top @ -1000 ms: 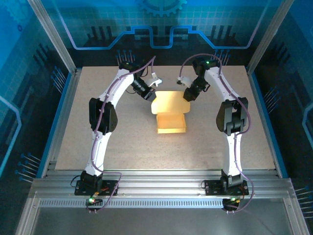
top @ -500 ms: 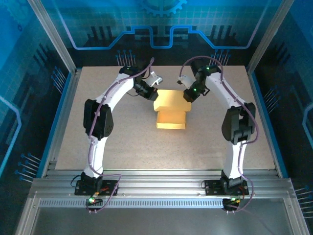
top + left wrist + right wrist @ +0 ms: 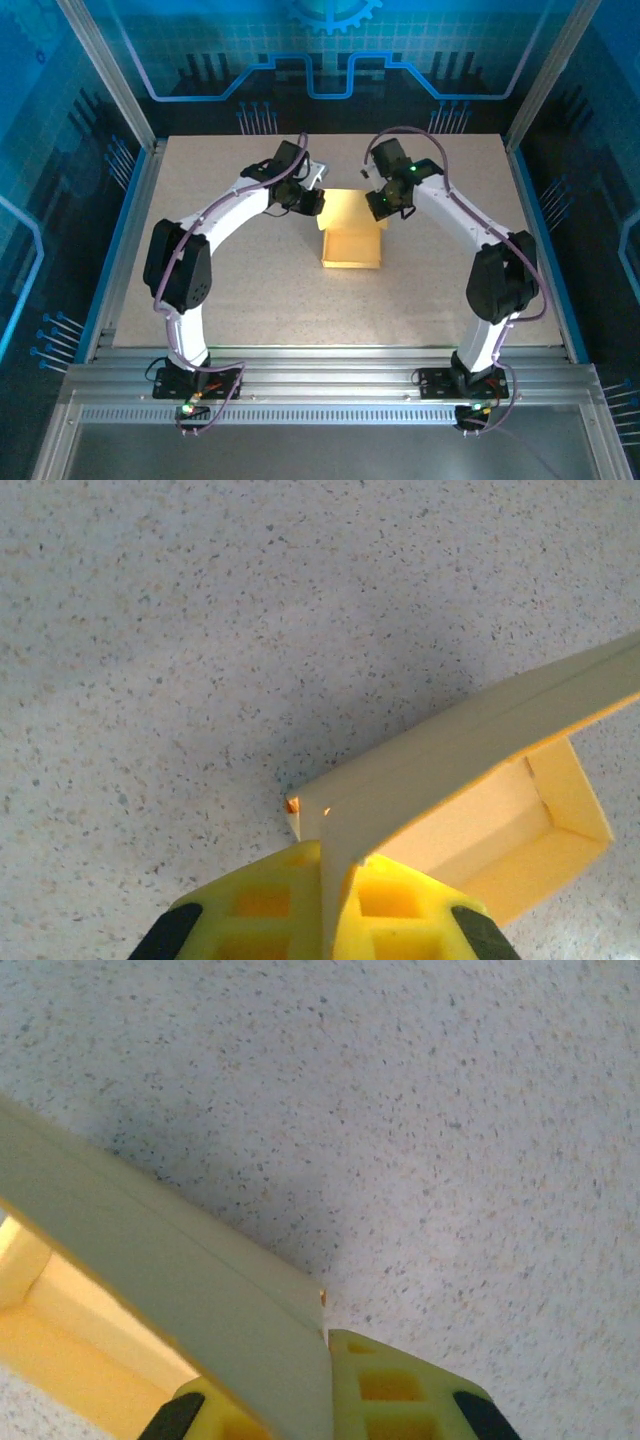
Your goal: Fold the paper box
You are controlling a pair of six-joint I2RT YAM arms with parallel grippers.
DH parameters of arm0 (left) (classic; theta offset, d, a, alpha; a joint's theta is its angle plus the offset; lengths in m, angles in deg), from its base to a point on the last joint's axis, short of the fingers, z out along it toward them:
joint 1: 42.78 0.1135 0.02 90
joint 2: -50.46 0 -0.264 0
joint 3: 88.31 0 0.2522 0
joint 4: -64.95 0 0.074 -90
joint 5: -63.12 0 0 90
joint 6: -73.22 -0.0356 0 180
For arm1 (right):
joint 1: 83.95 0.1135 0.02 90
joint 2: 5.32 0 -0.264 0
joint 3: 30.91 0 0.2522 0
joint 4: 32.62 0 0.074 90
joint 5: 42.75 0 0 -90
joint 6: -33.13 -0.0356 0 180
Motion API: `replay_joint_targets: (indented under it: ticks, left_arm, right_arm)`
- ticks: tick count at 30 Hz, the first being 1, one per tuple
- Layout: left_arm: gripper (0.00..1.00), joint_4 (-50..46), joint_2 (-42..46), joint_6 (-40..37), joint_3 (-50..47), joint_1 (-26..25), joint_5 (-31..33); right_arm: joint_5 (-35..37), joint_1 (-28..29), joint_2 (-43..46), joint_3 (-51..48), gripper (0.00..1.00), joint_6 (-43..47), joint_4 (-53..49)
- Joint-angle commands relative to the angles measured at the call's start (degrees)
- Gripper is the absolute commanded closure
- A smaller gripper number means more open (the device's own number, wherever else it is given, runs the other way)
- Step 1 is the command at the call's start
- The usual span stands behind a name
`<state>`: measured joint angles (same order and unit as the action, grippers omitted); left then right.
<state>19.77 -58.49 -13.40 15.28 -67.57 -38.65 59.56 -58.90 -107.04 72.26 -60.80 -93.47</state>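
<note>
Speckled table (image 3: 250, 300) holds the paper box (image 3: 350, 242); left claw (image 3: 325, 885) and right claw (image 3: 318, 1380) apparently pinch its lifted flap.

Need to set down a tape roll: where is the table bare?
Bare: the near strip of table between the paper box and the arm bases, and the far corners. Crowded: the far centre, where left gripper and right gripper pinch the box.
</note>
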Motion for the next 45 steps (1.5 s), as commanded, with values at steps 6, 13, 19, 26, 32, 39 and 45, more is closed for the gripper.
replay_joint_targets:
  ticks: [6,13,19,26,32,39,45]
  left_arm:
    - [1.00,15.1,7.7,10.3,-9.7,-2.4,6.5]
    - [1.00,18.7,9.7,10.8,-12.0,-3.2,7.6]
    - [1.00,22.6,11.2,13.7,-15.3,-4.3,9.9]
    - [1.00,26.4,11.7,15.8,-18.2,-5.4,12.1]
    - [1.00,27.6,11.7,15.0,-19.6,-6.6,13.4]
    - [1.00,28.7,12.3,14.3,-21.6,-7.1,14.8]
    - [1.00,29.6,13.1,14.5,-23.8,-7.4,15.0]
  right_arm:
    - [14.1,3.9,7.5,-9.9,1.00,-19.7,10.0]
    - [20.2,5.8,8.1,-10.2,1.00,-27.2,8.7]
    - [22.8,7.2,8.4,-10.9,1.00,-33.2,8.4]
    - [22.6,7.9,10.0,-15.2,1.00,-39.4,12.3]
    - [23.0,8.2,10.2,-18.0,1.00,-44.4,14.6]
    - [23.9,8.8,8.6,-17.3,1.00,-48.1,13.3]
    - [27.5,10.1,6.5,-15.5,1.00,-52.9,9.0]
